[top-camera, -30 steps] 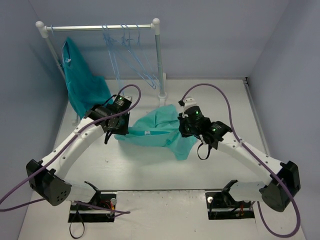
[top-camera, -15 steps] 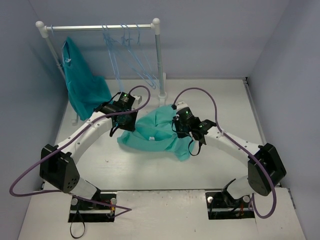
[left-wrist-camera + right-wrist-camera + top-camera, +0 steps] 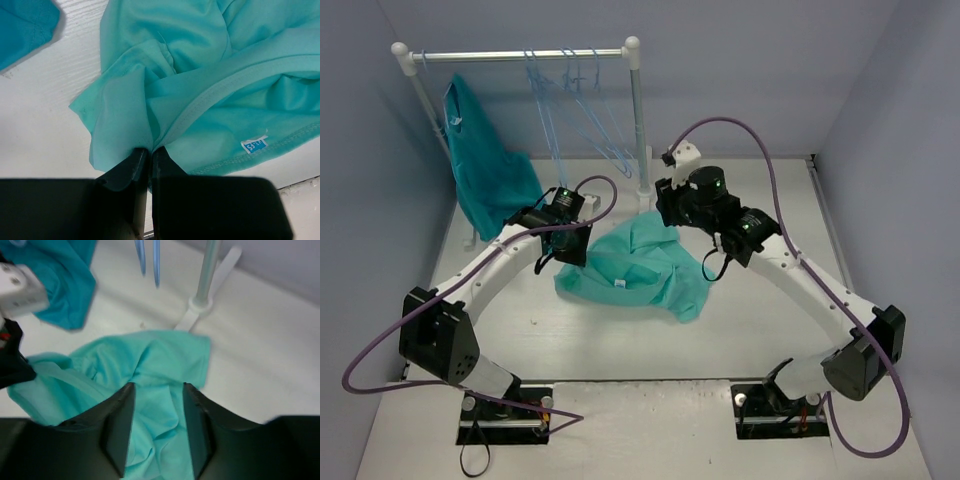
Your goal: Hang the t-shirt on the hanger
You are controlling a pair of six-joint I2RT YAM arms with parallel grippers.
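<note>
The mint-teal t-shirt (image 3: pixel 638 268) lies crumpled on the white table, its small white tag (image 3: pixel 254 145) showing by the neck seam. My left gripper (image 3: pixel 570 246) is shut on a fold of the t-shirt (image 3: pixel 200 75) at its left edge, the cloth pinched between the black fingers (image 3: pixel 137 162). My right gripper (image 3: pixel 666 206) hovers open above the t-shirt's (image 3: pixel 150 370) far right part, with nothing held between its fingers (image 3: pixel 120 425). Several pale-blue hangers (image 3: pixel 575 100) hang from the rail; two of their tips (image 3: pixel 148 257) show in the right wrist view.
A white-and-metal clothes rail (image 3: pixel 520 55) stands at the back, its right post (image 3: pixel 207 270) and foot just beyond the t-shirt. A darker turquoise garment (image 3: pixel 485 170) hangs from the rail's left end down to the table (image 3: pixel 25 25).
My right gripper has opened, let go of the t-shirt and lifted back toward the rail. The released cloth has settled on the table. The left gripper keeps its hold.
</note>
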